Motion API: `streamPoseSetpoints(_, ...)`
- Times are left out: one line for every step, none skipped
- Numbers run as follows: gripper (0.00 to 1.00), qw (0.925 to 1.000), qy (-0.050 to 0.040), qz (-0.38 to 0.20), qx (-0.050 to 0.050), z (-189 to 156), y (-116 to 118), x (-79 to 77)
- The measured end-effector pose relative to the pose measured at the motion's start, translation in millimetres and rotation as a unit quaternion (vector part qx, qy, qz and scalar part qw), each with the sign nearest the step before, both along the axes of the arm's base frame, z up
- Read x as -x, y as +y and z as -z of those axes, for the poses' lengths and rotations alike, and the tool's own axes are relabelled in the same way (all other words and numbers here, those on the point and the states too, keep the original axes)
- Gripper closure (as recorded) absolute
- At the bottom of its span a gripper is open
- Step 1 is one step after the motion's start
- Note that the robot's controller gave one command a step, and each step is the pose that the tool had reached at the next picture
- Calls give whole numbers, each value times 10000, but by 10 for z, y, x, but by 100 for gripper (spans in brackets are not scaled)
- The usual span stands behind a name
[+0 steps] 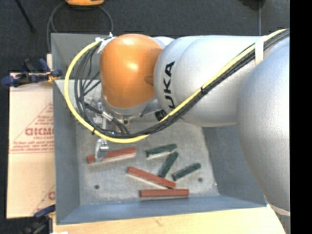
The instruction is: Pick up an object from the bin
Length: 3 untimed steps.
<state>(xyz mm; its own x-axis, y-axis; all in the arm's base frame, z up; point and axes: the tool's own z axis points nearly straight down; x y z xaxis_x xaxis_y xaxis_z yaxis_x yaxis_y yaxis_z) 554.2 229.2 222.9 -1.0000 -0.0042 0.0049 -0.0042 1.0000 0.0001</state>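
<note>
Your gripper (101, 149) sits right on the left end of a reddish-brown flat stick (118, 154), over by the left wall of the bin (66, 179). Open or clamped, you can't tell from here. I'd guess that end suits it because it's clear of clutter: three green sticks (167, 164) and two more reddish ones (163, 193) bunch up to its right. The orange wrist cover (129, 72) looms above, hiding plenty.

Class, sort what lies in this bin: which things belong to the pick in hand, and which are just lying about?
In the job: gripper; left red-brown stick, beneath the gripper.
Lying about: slanted red-brown stick; bottom red-brown stick; upper green stick; middle green stick; right green stick.
</note>
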Motion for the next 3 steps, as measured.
streamPoseSetpoints(0, 10000, -39, 22, -9, -49, -12, -20)
streamPoseSetpoints(0, 9995, -60, 314, -16, 628, -457, -134)
streamPoseSetpoints(0, 9979, -52, -649, -4, 1319, -745, -333)
